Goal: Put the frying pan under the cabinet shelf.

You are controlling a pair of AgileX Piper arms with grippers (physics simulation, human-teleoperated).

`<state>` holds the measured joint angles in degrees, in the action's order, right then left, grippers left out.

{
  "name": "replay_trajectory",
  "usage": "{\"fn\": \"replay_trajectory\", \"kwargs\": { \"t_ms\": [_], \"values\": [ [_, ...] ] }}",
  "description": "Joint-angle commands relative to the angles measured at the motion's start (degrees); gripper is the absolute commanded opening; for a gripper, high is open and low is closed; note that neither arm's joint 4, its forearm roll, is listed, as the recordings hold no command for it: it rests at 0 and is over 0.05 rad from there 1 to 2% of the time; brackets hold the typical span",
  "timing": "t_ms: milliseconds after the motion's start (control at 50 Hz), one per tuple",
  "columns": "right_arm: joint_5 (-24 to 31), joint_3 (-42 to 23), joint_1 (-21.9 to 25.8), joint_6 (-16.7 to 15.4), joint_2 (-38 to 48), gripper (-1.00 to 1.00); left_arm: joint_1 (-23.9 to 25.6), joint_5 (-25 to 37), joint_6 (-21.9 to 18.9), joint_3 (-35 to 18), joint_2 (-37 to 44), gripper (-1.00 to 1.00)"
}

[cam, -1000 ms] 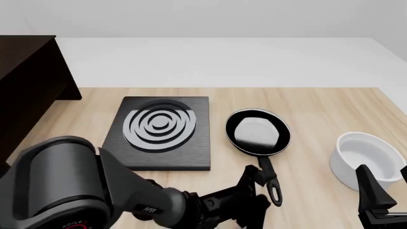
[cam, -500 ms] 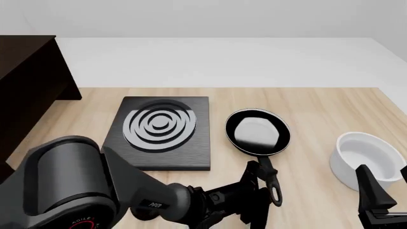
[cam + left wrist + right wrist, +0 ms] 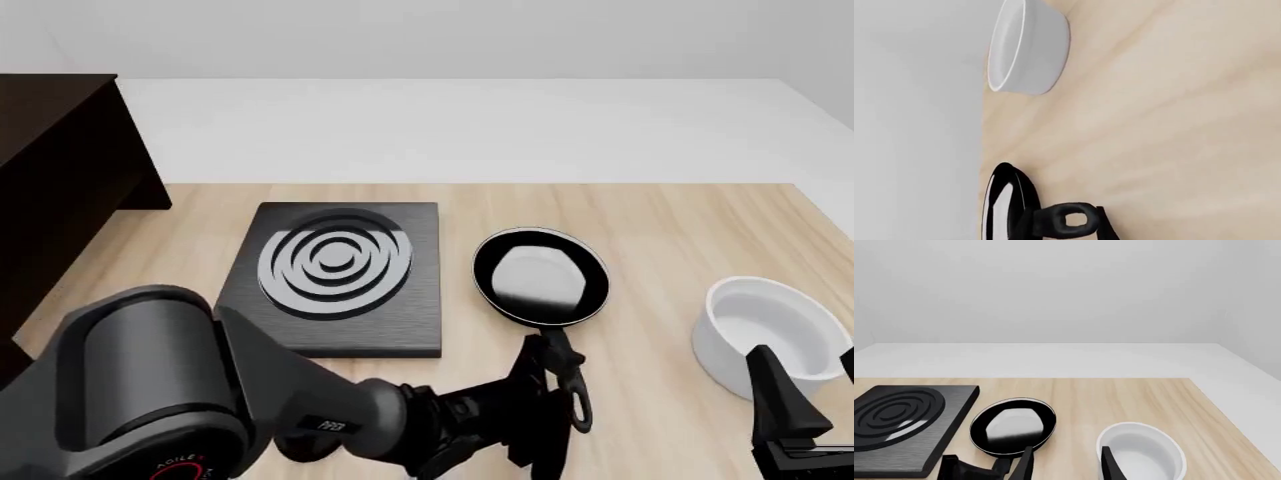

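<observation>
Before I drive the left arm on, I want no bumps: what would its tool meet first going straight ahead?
Most likely the frying pan handle, right at the left tool. Beyond it lies bare table; the white bowl looks off to the side, though depth is unclear.

Left hand [image 3: 550, 385] reached low across near edge; right hand [image 3: 787, 405] fingers parted

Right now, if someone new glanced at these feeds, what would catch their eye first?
Probably the bulky left arm filling the front view's near-left corner, its left gripper at the handle of the frying pan mid-table. Next, the stove plate with grey rings just left of the pan, the white bowl at the right edge, and the cabinet shelf looming far left.
</observation>
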<state>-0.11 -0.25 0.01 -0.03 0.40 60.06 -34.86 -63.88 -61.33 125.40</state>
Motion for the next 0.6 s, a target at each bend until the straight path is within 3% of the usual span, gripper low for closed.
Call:
{"fn": "replay_trajectory", "kwargs": {
  "t_ms": [20, 120, 140, 460, 600],
  "values": [
    [0.00, 0.00, -0.01, 0.00, 0.00, 1.00, -1.15, 2.01, -20.64, -1.75, 7.92, 1.00],
    [0.00, 0.00, 0.00, -0.01, -0.01, 1.00, 0.70, -0.61, -19.87, 0.88, 7.33, 1.00],
    [0.00, 0.00, -0.01, 0.01, 0.00, 1.00, 0.87, -0.90, -19.77, 1.26, 7.08, -1.00],
    [0.00, 0.00, 0.00, 0.01, -0.01, 1.00, -0.15, -8.04, -22.96, 7.42, 8.81, -1.00],
    [0.00, 0.00, 0.00, 0.00, -0.01, 1.00, -0.71, -14.91, -30.05, 12.48, 9.37, -1.00]
  ]
}}
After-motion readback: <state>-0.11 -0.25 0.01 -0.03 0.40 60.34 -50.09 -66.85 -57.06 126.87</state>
